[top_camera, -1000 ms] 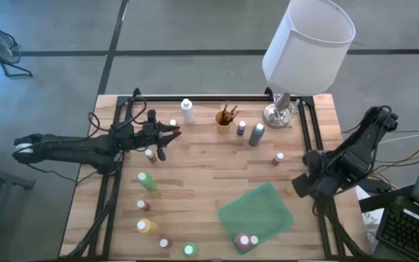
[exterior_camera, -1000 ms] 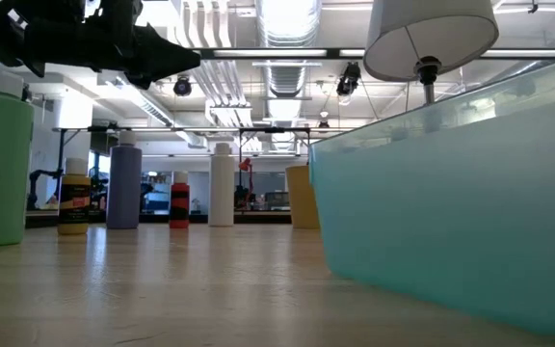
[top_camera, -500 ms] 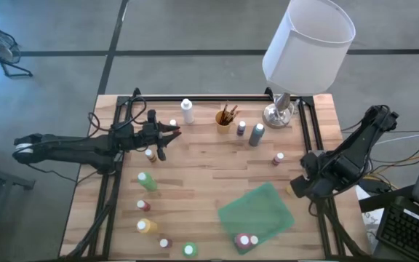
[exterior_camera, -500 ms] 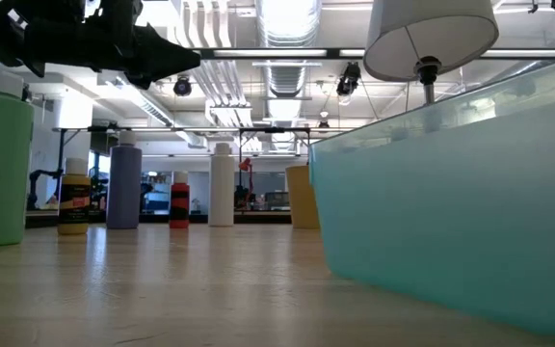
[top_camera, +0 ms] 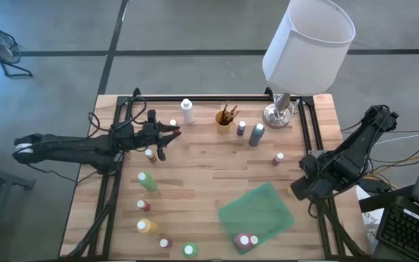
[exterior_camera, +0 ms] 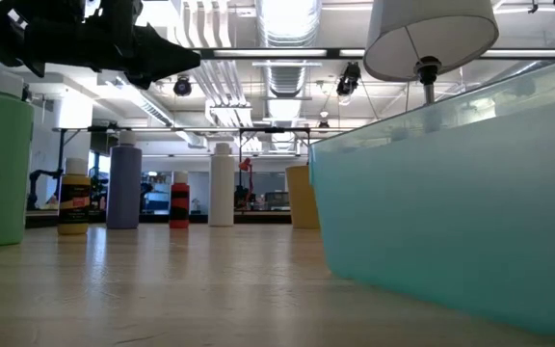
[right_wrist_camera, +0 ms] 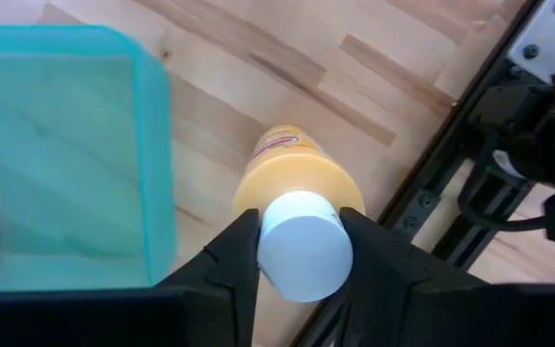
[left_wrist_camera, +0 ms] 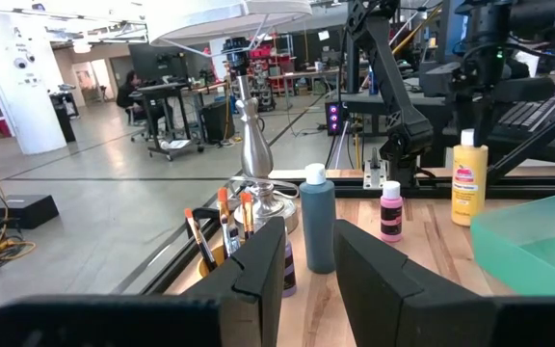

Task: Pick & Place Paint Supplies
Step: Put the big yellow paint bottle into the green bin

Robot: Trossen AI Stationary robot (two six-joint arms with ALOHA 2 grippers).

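Yellow bottle (right_wrist_camera: 292, 188) capped white sits pinched in right end effector (right_wrist_camera: 299, 253).

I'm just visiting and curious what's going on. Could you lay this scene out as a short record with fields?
Right gripper: closed on the white cap of a yellow paint bottle, beside the teal bin
Left gripper: hovering above the table, empty
Bin contents: two white-capped bottles
Brushes: upright in a yellow cup near the lamp

Two dark jointed arms trail black cables; the left arm (top_camera: 64, 148) has a pale end.
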